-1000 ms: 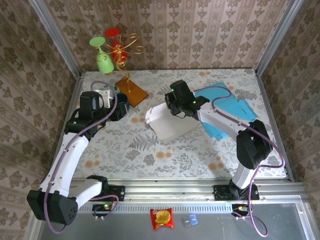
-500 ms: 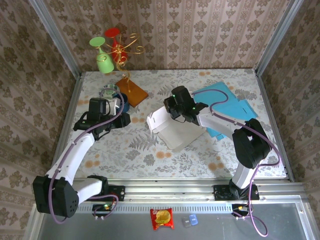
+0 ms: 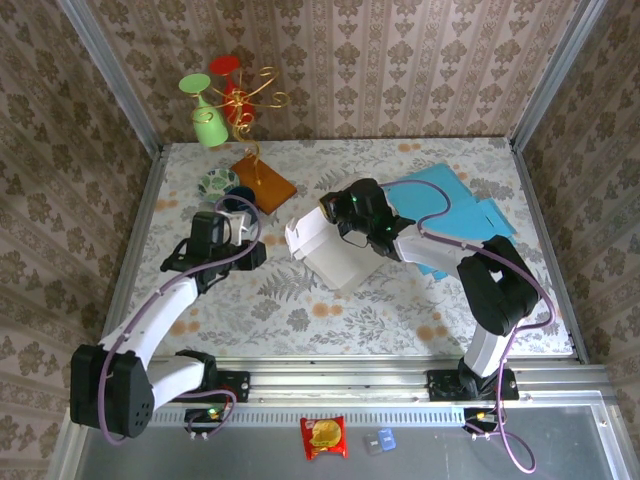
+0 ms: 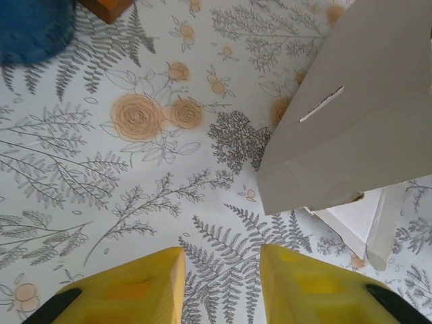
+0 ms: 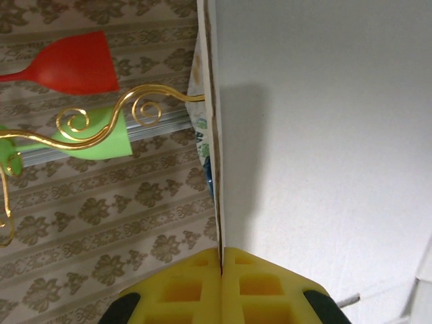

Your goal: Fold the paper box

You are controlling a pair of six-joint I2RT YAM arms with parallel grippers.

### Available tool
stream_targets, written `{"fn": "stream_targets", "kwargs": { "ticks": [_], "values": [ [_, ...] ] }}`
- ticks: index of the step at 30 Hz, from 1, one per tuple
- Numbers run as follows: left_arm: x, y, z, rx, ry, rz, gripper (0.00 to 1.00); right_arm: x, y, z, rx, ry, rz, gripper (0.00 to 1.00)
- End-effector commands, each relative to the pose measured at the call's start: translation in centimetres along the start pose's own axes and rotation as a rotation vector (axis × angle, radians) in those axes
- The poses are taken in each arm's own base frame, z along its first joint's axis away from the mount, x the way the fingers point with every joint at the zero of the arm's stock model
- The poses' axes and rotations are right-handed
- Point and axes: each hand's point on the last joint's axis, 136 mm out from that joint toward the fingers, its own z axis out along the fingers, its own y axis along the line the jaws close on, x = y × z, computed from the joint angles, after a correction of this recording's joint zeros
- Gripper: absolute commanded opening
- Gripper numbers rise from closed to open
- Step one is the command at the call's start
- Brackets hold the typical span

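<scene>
One white paper box lies on the floral table. Of two grippers, the right gripper pinches the box's flap edge, while the left gripper hovers alongside with its fingers parted.

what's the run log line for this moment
left jaws: open, empty, above table beside paper box | right jaws: shut on paper box panel edge | paper box: panel raised

matt white paper box, glossy wooden base, smooth floral table cover
</scene>
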Motion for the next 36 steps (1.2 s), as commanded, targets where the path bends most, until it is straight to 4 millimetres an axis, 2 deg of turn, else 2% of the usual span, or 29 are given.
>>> {"fn": "stream_targets", "kwargs": {
  "ticks": [1, 7, 13, 17, 23, 36],
  "values": [
    [-1.6, 0.2, -0.9, -0.029, -0.084, 0.050, 0.35, 0.5, 1.2, -0.5, -0.058, 0.005, -0.016, 0.00],
    [-0.9, 0.5, -0.7, -0.011, -0.071, 0.050, 0.35, 0.6, -1.6, 0.7, -0.046, 0.047, -0.055, 0.00],
    [0.2, 0.4, -0.3, 0.022, -0.070, 0.066, 0.33, 0.5, -3.4, 2.0, -0.090, 0.071, -0.086, 0.00],
    [1.0, 0.0, 0.4, 0.069, -0.076, 0.092, 0.30, 0.8, -4.7, 2.1, -0.084, 0.089, -0.102, 0.00],
    [1.4, -1.0, 2.1, 0.141, -0.120, 0.129, 0.29, 0.9, -4.8, 1.9, -0.125, 0.095, -0.128, 0.00],
    [0.8, -3.8, 5.0, 0.256, -0.173, 0.245, 0.32, 1.3, -3.3, 1.2, -0.166, 0.097, -0.117, 0.00]
  ]
}}
